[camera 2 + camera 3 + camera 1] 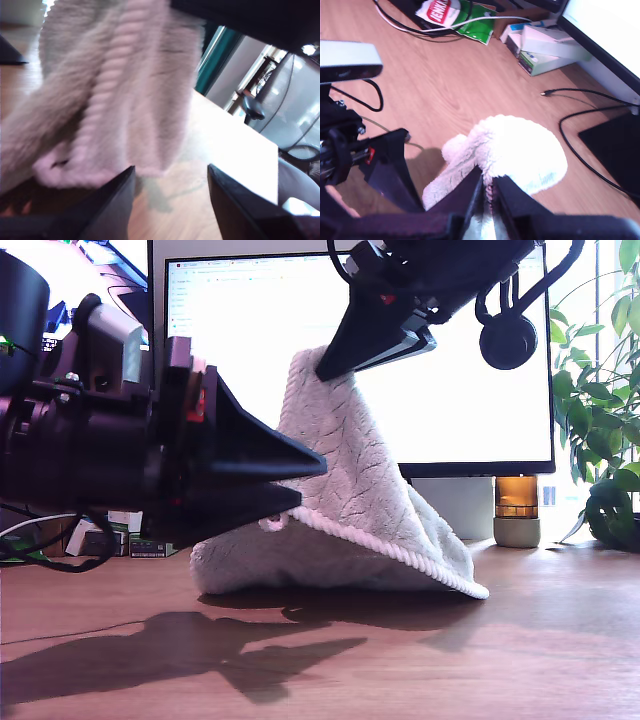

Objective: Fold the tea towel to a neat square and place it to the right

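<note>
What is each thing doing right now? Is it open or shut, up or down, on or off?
Towel: one corner lifted, the rest lying on the desk.
My first end effector: open, by the towel, with nothing between its jaws.
My second end effector: shut on the towel's raised corner.
Monitor: switched on, bright white.

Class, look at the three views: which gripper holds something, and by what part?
My second gripper pinches the tea towel at its raised peak; my first gripper is open, holding nothing.

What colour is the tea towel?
Off-white; the tea towel shows best in the exterior view.
</note>
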### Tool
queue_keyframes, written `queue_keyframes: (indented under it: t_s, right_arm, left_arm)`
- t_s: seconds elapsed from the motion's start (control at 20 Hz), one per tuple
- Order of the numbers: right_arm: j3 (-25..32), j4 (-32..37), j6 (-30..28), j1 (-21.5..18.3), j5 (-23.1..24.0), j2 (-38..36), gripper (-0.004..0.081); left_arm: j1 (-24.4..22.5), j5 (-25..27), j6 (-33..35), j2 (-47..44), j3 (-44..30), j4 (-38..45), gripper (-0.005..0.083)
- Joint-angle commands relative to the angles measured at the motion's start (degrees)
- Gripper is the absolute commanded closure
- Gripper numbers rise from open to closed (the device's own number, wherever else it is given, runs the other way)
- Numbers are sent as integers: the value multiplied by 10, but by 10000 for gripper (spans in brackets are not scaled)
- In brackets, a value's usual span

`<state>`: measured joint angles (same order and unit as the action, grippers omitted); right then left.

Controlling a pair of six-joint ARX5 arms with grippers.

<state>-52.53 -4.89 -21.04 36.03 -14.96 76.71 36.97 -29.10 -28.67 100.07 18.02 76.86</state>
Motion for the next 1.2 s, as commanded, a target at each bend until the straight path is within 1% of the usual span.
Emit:
queue_keyframes:
  t_s: [0.0, 0.1, 0.35, 0.55, 0.8, 1.0, 1.05, 1.15]
  right_arm:
    - [-1, 3, 2, -6, -11, -3, 780]
    - [-1, 6, 2, -6, -15, -3, 780]
    - [-1, 7, 3, -6, -27, -3, 780]
    - [-1, 7, 3, -6, -27, -3, 780]
    - [-1, 7, 3, -5, -27, -3, 780]
    - [-1, 7, 2, -5, -27, -3, 780]
    - [-1, 7, 2, -6, -27, -3, 780]
    - [-1, 7, 2, -6, -26, -3, 780]
  left_arm:
    - [-1, 11, -13, 26, -15, 15, 361]
    - [-1, 17, -13, 32, -15, 15, 361]
    - [-1, 67, -13, 32, -14, 15, 361]
    - [-3, 92, -13, 32, -9, 15, 364]
    - [-5, 82, -14, 32, 25, 15, 364]
    - [-5, 62, -20, 32, 30, 15, 367]
    - [-5, 59, -23, 32, 30, 15, 383]
    - [-5, 53, -26, 32, 30, 14, 465]
